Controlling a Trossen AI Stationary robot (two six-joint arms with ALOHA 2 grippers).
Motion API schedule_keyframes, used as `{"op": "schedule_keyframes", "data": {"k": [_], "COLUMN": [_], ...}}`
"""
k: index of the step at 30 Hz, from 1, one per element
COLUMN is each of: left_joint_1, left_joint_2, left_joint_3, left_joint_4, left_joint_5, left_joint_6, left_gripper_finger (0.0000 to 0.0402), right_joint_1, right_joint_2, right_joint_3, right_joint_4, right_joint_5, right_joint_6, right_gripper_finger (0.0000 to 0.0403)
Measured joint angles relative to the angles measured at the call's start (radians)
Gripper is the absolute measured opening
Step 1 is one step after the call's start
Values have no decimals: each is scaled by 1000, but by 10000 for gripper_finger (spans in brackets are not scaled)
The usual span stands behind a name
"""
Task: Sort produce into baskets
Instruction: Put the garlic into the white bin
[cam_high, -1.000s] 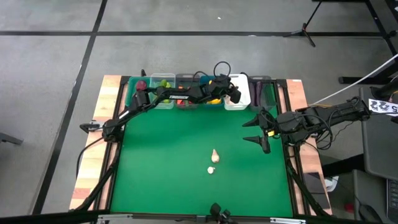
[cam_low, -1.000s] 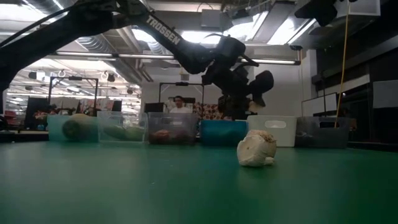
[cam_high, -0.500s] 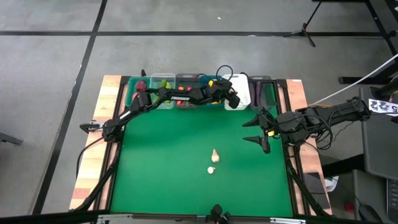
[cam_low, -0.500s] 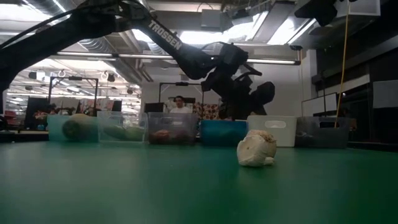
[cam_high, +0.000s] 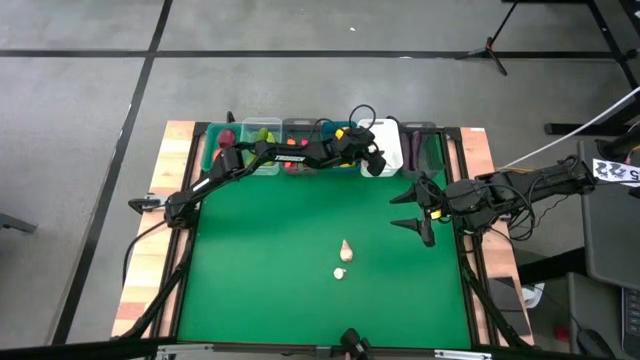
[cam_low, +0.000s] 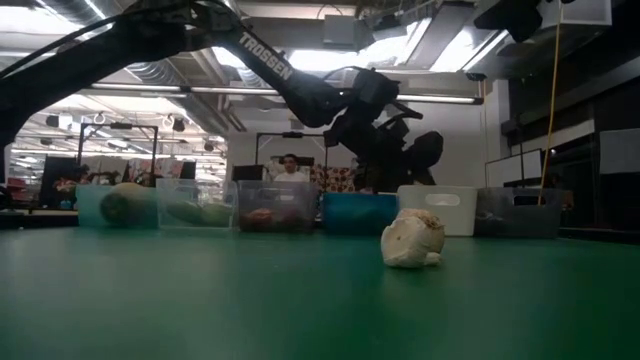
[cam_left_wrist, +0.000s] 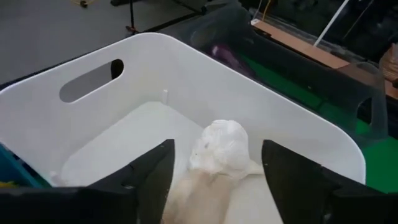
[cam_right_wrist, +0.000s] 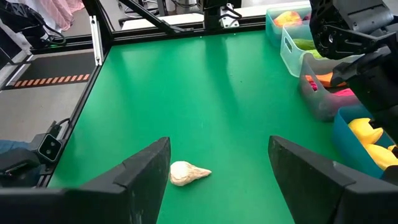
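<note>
From above: reaching across the table with the left gripper (cam_high: 378, 165), hanging at the near edge of the white basket (cam_high: 385, 146), at 12 o'clock on the green mat (cam_high: 270, 250). Two garlic pieces (cam_high: 345, 248) lying near the mat's middle. Waiting at 3 o'clock, the right gripper (cam_high: 412, 209).

From table height: sitting close up, one garlic bulb (cam_low: 412, 239).

Left wrist: holding fingers apart, gripping nothing; garlic (cam_left_wrist: 221, 146) lying inside the white basket.

Right wrist: spread wide, empty too.

Doing it well: opening over the basket, missing the rim.

Since a second ago: drawing back, dropping lower.
</note>
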Motion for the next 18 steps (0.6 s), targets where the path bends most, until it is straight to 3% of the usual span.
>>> {"op": "schedule_keyframes", "data": {"k": [6,14,18], "left_joint_1": [0,-2,-9], "left_joint_2": [0,-58,-94], "left_joint_3": [0,0,0], "left_joint_4": [1,-2,-14], "left_joint_5": [13,145,185], "left_joint_6": [-2,5,30], "left_gripper_finger": [268,263,262], "right_joint_1": [0,0,1], "right_joint_2": [0,-9,-102], "right_joint_3": [0,0,-1], "right_joint_4": [0,34,27], "right_joint_5": [0,2,18], "right_joint_6": [0,-73,-140], "right_gripper_finger": [269,269,269]}}
